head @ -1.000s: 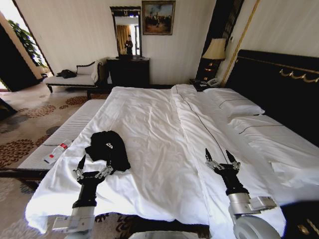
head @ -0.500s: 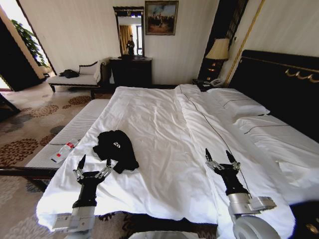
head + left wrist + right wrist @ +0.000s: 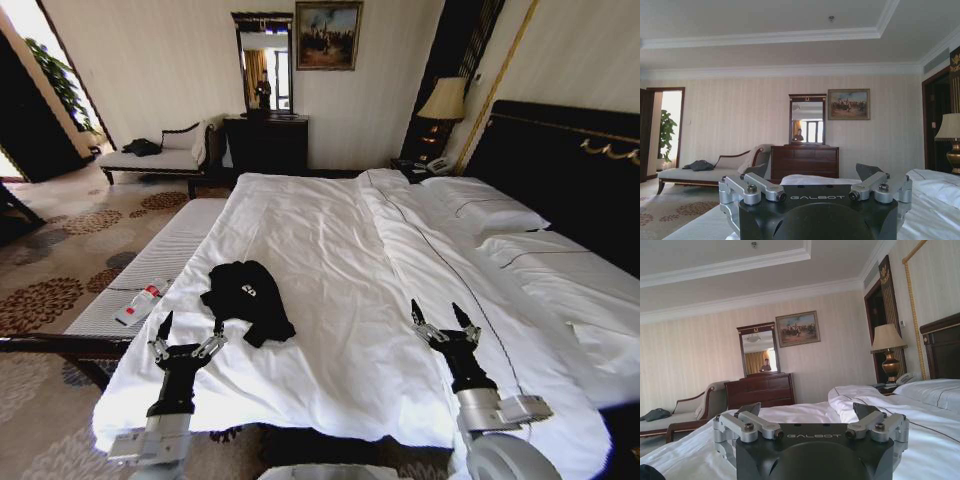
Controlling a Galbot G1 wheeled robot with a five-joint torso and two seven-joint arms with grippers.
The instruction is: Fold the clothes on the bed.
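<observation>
The clothes (image 3: 248,298), a black T-shirt with a bit of white lettering showing, lie crumpled near the foot-left part of the bed (image 3: 340,250), on its white duvet. My left gripper (image 3: 190,326) hovers open just in front of the shirt at the bed's near edge, a short gap away from it. Over the duvet to the right, my right gripper (image 3: 435,310) is raised and open with nothing in it. From the wrists, the left gripper (image 3: 821,176) and the right gripper (image 3: 810,412) both show spread fingers, empty.
A pale striped bench (image 3: 160,262) runs along the bed's left side, with a small red-labelled bottle (image 3: 140,302) on it. Pillows (image 3: 485,205) and the dark headboard (image 3: 570,160) are on the right. A chaise (image 3: 150,158), dresser (image 3: 265,142) and lamp (image 3: 445,100) stand by the far wall.
The whole head view has shifted, so the camera moved; the bed and shirt now sit further right in the picture. Both grippers hold the same open pose.
</observation>
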